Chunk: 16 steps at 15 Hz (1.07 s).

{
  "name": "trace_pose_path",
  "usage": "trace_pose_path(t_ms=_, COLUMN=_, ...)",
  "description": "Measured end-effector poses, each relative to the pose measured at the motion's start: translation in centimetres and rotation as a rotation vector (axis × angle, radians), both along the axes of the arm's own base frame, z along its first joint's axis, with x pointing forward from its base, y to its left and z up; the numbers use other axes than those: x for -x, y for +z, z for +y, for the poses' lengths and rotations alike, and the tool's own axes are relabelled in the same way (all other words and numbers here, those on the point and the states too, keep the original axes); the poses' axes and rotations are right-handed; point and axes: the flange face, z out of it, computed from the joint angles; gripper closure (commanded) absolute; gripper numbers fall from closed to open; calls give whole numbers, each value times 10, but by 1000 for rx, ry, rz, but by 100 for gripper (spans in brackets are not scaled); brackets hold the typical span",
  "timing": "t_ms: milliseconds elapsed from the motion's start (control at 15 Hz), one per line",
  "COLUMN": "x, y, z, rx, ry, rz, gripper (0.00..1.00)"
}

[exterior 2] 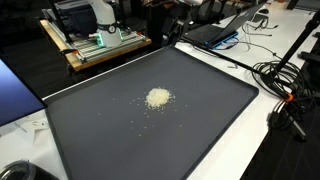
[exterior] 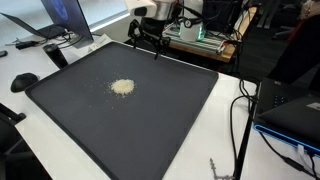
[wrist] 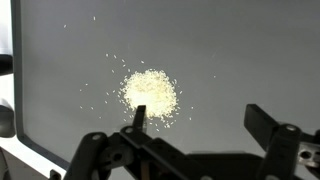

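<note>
Claw hangs with its fingers spread wide and empty over the black tray's edge on the robot's side, well apart from the heap of pale grains near the tray's middle. In the wrist view the heap lies ahead of the claw, in line with one finger rather than the gap. It is roughly round, with no long axis, and stray grains lie scattered around it.

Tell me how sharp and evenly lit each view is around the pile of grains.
Wrist view: the pile of grains is overexposed, its middle merging into a pale blob; the open tool is dark, nearly a silhouette. In both exterior views: the dark tray is evenly lit without glare, and the pile looks small and soft, single grains indistinguishable except for stray specks around it.
</note>
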Motion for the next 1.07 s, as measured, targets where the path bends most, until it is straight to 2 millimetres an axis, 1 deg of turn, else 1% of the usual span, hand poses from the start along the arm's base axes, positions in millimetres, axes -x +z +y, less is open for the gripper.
trace_pose_path(t_ms=333, x=-50, y=-29, z=-4, rx=12, ry=-67, rz=10, gripper=0)
trace_pose_path(t_ms=667, x=-93, y=-46, z=-1, rx=21, ry=-139, rz=44, gripper=0)
trace_pose_path(t_ms=867, x=-111, y=-53, z=-6, rx=-14, ry=-153, rz=123, gripper=0)
trace_pose_path(t_ms=1067, x=-119, y=-53, z=-7, rx=-24, ry=-144, rz=140, gripper=0)
